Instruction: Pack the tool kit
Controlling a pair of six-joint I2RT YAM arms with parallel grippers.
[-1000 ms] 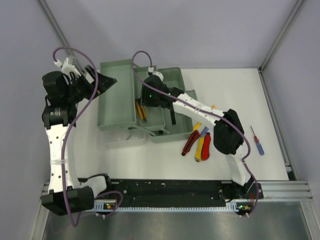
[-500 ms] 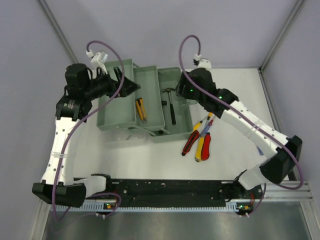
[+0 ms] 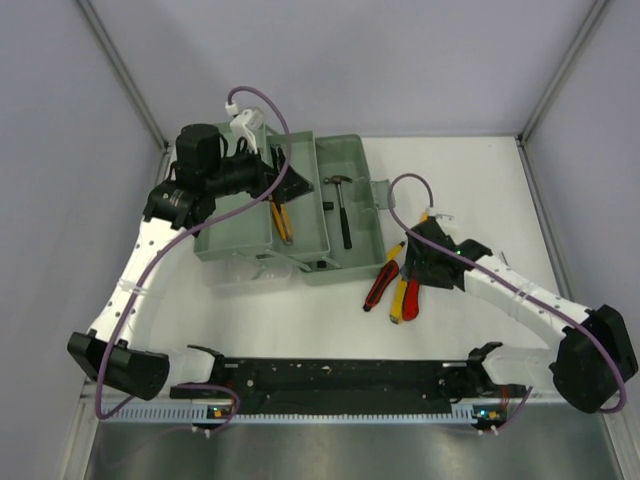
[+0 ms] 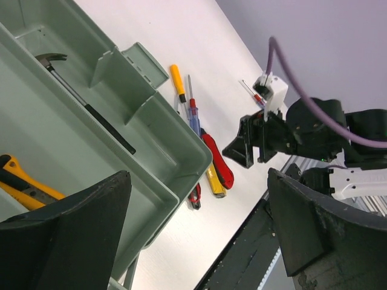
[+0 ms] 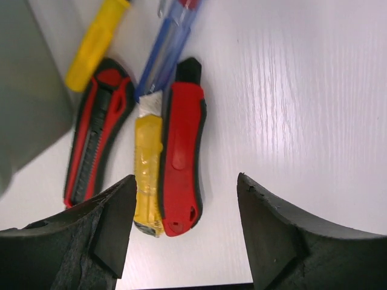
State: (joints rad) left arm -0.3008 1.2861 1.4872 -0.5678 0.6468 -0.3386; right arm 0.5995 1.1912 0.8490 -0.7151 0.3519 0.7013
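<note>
1. Top external view: the toolbox (image 3: 238, 238) stood open at the back left of the table (image 3: 480, 190), with its trays spread out. The hammer (image 3: 343, 215) lay in the right compartment and the yellow-handled pliers (image 3: 283, 220) in the middle tray. The left gripper (image 3: 290, 180) hung over the middle tray. The right gripper (image 3: 412, 265) hung over loose tools just right of the box.
2. Left wrist view: the left gripper's fingers (image 4: 66, 235) were spread wide, with nothing between them. Beyond the box wall, a yellow screwdriver (image 4: 176, 81) and a blue screwdriver (image 4: 193, 118) lay side by side on the table.
3. Right wrist view: the right gripper's fingers (image 5: 284, 229) stood apart and gripped nothing. Below them, a red utility knife (image 5: 181, 151) lay touching a yellow tool (image 5: 148, 172). A red-and-black tool (image 5: 97, 142) lay just to their left; it was another utility knife.
</note>
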